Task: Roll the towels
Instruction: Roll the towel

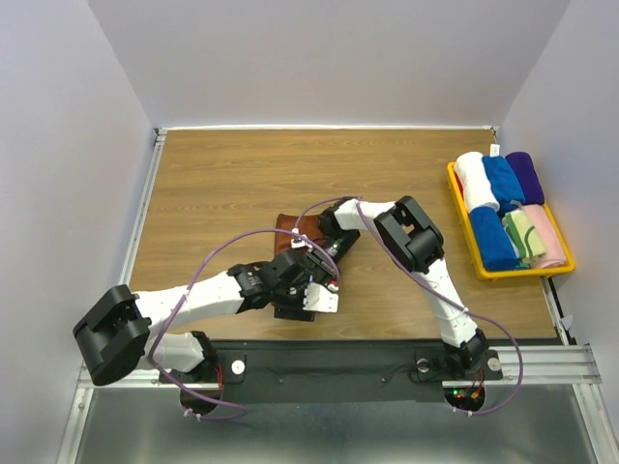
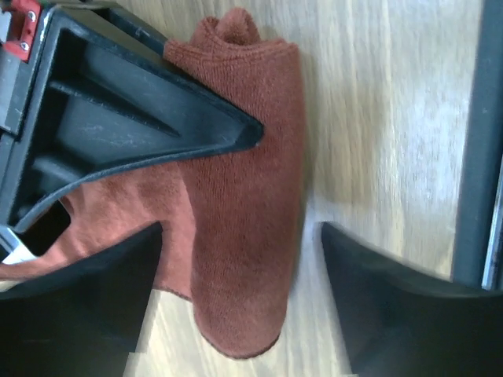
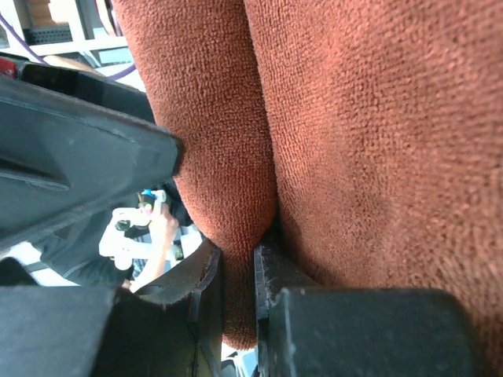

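Observation:
The rust-brown towel [image 1: 291, 229] lies partly rolled on the wooden table, mostly hidden by both wrists in the top view. In the left wrist view the towel [image 2: 247, 196] is a thick fold running between the fingers [image 2: 78, 306]. My left gripper [image 2: 240, 290] is open and straddles it, with table showing between the towel and the right finger. My right gripper [image 3: 238, 302] is shut on a fold of the towel [image 3: 361, 149]; the cloth is squeezed between its pads. From above, the left gripper [image 1: 298, 294] and right gripper [image 1: 325, 238] meet over the towel. A cream-and-green towel [image 1: 522, 235] lies rolled in the tray.
A yellow tray [image 1: 513, 272] at the right edge holds several rolled towels: white, blue, purple, pink. The right gripper's finger [image 2: 157, 118] reaches into the left wrist view beside the towel. White walls enclose the table [image 1: 222, 184] on three sides.

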You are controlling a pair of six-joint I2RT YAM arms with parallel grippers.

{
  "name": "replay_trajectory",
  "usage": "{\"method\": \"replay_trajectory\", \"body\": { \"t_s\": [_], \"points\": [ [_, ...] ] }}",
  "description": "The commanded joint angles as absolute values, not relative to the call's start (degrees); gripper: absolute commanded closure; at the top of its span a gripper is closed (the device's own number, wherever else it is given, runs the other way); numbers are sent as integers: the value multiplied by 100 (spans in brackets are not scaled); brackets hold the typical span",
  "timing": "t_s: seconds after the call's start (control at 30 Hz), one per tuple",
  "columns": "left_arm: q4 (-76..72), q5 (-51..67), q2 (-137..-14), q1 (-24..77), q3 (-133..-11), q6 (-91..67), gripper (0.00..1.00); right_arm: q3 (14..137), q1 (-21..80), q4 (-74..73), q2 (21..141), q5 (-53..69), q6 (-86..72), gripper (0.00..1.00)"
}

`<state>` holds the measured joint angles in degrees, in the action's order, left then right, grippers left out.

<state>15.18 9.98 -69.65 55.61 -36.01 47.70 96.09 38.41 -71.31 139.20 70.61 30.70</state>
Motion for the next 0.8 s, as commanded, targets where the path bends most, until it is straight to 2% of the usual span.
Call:
{"method": "replay_trajectory", "body": {
  "t_s": [0.0,0.03,0.1,0.17,0.2,0.23,0.27,0.3,0.33,0.37,0.4,0.53,0.57,0.6,0.77],
  "points": [
    [1143,774,-6979,5730,-3472,4763,24,9826,3779,-7470,14045,7242,3278,89],
    [1151,730,-6987,5817,-3393,4772,32,9861,3771,-7514,14071,7286,3296,89],
    [1212,747,-7040,5880,-3288,4772,41,9931,3744,-7646,14141,7347,3357,88],
    [1274,773,-7101,5906,-3243,4764,56,10045,3727,-7743,14168,7409,3401,85],
    [1379,843,-7136,5906,-3243,4746,60,10081,3692,-7778,14168,7435,3410,83],
    [1458,913,-7224,5906,-3269,4737,63,10098,3657,-7778,14168,7462,3358,79],
    [1529,992,-7268,5906,-3296,4694,66,10160,3621,-7778,14151,7523,3323,70],
    [1634,1115,-7321,5906,-3392,4615,71,10186,3543,-7778,14098,7541,3287,66],
    [1704,1186,-7461,5871,-3488,4510,83,10230,3481,-7778,14045,7558,3235,61],
    [1775,1282,-7532,5810,-3594,4274,86,10274,3428,-7778,13993,7524,3200,56],
    [1871,1596,-7619,5723,-3821,4211,88,10318,3297,-7770,13940,7523,3156,48],
    [2555,2694,-7989,4950,-4322,4314,91,10756,2867,-7778,13615,7488,2901,31],
    [2653,2820,-8094,4835,-4403,4385,91,10819,2778,-7770,13458,7488,2831,10],
    [2741,2926,-8147,4564,-4490,4490,91,10872,2603,-7761,13378,7497,2787,6],
    [3997,3971,-9049,3868,-5535,5158,91,10943,2040,-7185,12684,7095,2297,2]
  ]
}}
